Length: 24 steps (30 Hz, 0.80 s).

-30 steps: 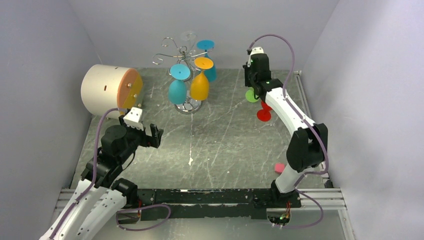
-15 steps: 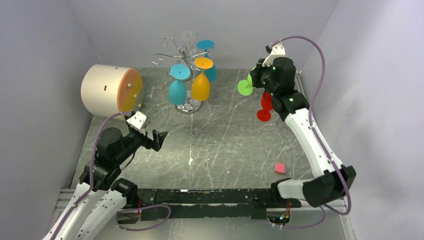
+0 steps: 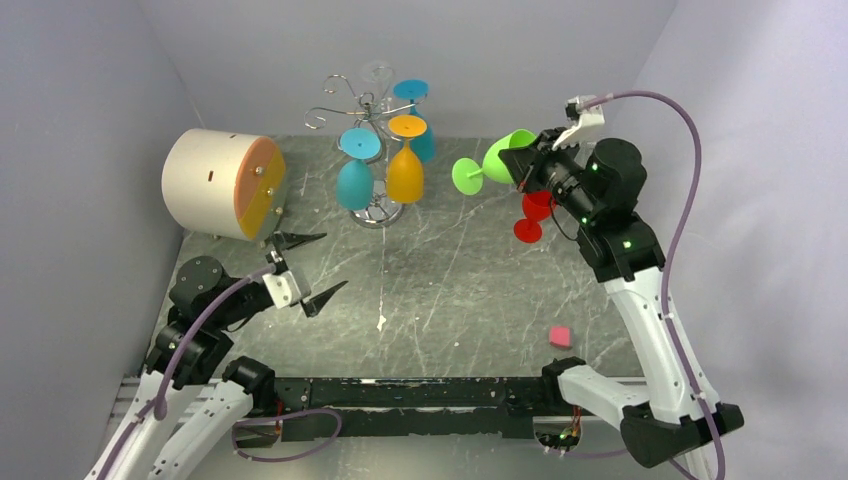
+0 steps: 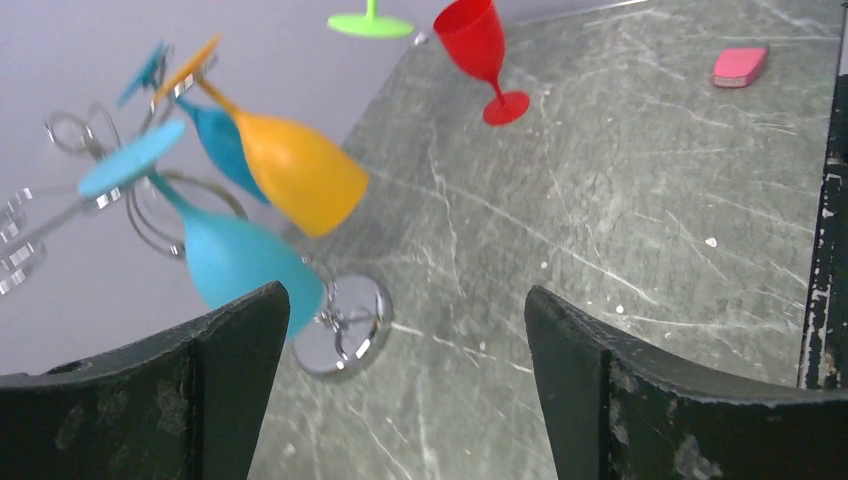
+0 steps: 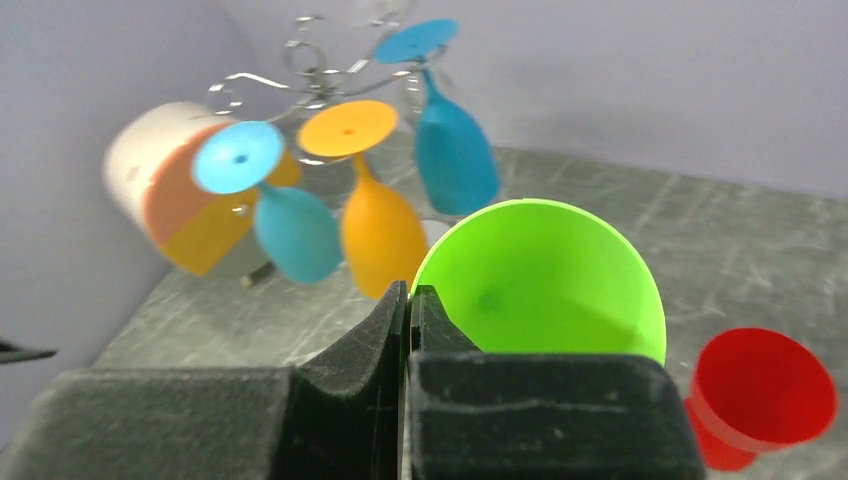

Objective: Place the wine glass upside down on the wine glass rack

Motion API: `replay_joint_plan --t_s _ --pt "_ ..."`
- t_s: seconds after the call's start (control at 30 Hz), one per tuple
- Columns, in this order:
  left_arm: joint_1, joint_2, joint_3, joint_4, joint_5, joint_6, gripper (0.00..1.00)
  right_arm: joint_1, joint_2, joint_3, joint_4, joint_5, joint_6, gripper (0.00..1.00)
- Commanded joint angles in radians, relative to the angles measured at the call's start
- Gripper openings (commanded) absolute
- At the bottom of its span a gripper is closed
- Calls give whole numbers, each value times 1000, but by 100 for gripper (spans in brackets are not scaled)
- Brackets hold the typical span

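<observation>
We see a cream cylinder [image 3: 210, 183] on its side on the table [image 3: 450, 290]. A pink block [image 3: 560, 336] lies well apart from it.

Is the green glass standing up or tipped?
Tipped sideways. The green glass is in the air, its rim pinched by the right gripper, foot toward the rack.

Soft, even light with faint shadows; the wine glass rack [image 4: 345, 325] looks blurred in both wrist views

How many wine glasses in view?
5. The light blue glass, orange glass and teal glass hang upside down on the rack; the green glass is in the right claw; the red glass stands upright on the table. A clear one may hang behind.
</observation>
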Motion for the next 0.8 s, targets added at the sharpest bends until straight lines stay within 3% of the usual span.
replay_joint_plan --t_s 0.0,0.17,0.4,0.57,0.77 --pt "3 2 51 82 174 143 91 2 -62 29 65 -194 64 0" --pt "3 22 105 35 241 269 86 2 -93 11 170 -380 147 0" --pt "3 30 146 9 270 358 84 4 -17 8 286 -675 308 0" --pt "3 74 175 -86 218 466 81 17 31 -8 328 -758 380 0" --pt "2 122 188 -107 254 514 75 83 101 -20 329 -811 377 0"
